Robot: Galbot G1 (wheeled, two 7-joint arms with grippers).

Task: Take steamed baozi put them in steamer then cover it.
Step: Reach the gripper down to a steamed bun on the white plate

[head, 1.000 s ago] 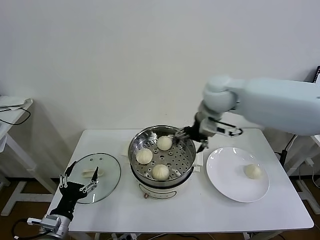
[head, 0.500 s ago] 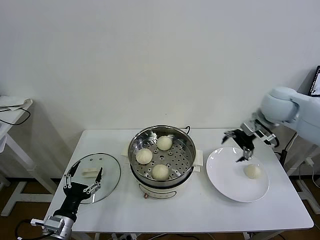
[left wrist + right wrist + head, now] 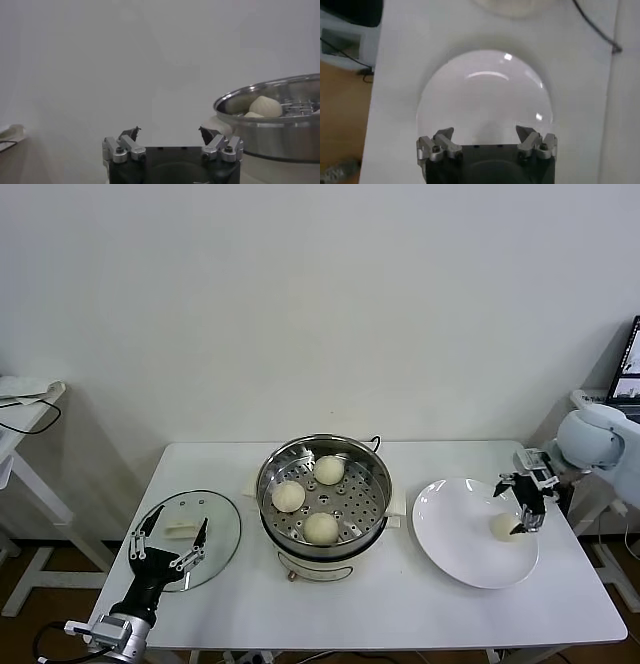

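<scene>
1. Steamed baozi: three sit on the perforated tray inside the steamer (image 3: 324, 492); the last bun (image 3: 504, 526) lies on the white plate (image 3: 450, 529), just below and beside the right end effector (image 3: 524, 506).
2. Step in hand (my read): fetching the fourth bun. Right end effector hangs over the plate's far-right side, fingers spread wide, nothing pinched.
3. Next move calls for dropping straight onto that bun, fingers either side, a soft squeeze, then a carry toward the steamer, well off to the end effector's inboard side.
4. Left end effector (image 3: 165, 546) parked near the bench's (image 3: 400, 604) front-left corner, fingers spread, empty, right by the glass lid (image 3: 200, 529) (cover step not yet started).
5. View differences: the head view alone shows the last bun. The right wrist view shows plate (image 3: 485, 100) past its spread fingers but no bun. The left wrist view shows the steamer wall (image 3: 270, 135) with a bun (image 3: 265, 106) peeking over the rim, lid not visible.
</scene>
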